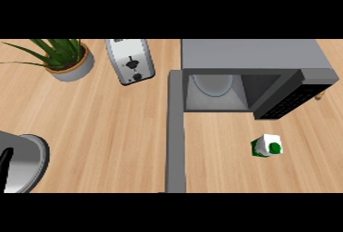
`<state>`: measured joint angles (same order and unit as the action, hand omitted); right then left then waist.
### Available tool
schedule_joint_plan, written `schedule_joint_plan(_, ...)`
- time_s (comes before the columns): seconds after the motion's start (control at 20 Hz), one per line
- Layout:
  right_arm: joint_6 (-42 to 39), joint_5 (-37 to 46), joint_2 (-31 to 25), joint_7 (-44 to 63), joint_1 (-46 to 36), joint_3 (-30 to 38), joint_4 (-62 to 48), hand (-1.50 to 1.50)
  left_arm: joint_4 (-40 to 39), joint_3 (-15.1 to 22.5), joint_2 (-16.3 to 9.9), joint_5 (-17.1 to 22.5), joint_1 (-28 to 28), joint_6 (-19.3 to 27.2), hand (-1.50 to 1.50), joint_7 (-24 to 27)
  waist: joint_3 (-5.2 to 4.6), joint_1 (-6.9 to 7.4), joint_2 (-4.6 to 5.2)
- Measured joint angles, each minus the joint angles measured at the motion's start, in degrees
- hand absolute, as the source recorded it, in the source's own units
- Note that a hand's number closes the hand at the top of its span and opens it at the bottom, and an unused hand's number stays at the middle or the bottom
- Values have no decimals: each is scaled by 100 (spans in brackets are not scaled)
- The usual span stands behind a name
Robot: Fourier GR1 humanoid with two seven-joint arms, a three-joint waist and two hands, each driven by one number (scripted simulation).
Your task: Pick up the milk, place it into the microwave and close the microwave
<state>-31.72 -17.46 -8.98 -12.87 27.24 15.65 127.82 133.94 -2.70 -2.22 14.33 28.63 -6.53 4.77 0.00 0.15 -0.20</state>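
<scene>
Milk [268, 146] stands on the counter [100, 131] just before the open microwave [251, 72]. Door [175, 131] swung wide. No hands in view, so can't tell fingers.

Even, bright light – no glare on the wooden counter [100, 127]. Microwave [251, 77] cavity is shaded, darker at its right wall. Faint soft shadow beside the milk [268, 146] – edges slightly blurred throughout.

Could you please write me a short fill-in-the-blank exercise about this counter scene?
1. The microwave door stands ___.
2. The milk carton sits on the ___, in front of the microwave.
3. The toaster lies between the microwave and the potted ___.
4. No robot ___ shows in this view.

Missing words: open; counter; plant; hand
</scene>
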Motion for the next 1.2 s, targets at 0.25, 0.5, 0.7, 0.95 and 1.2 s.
schedule_joint_plan(0.25, 1, 444, 194, -128, -215, -9, -245, -150, -42, -199, 28, 213, 627, -504, -150, 525, -1, 27, 3)
schedule_joint_plan(0.5, 80, 1138, 447, -427, -375, -146, -649, -150, 25, -398, 105, 418, 1109, -866, -150, 771, -1, 36, 5)
schedule_joint_plan(0.7, 231, 1707, 571, -700, -632, -272, -1147, -150, 84, -547, 150, 559, 1506, -1208, -150, 952, 0, 50, 7)
schedule_joint_plan(0.95, 401, 2219, 557, -1016, -1004, -322, -1745, -150, 40, -862, 147, 729, 1820, -1518, -150, 1172, 1, 55, 9)
schedule_joint_plan(1.2, 721, 2779, 567, -1432, -1411, -406, -2550, -150, -119, -1169, 118, 967, 1737, -1709, -150, 1216, 1, 46, 14)
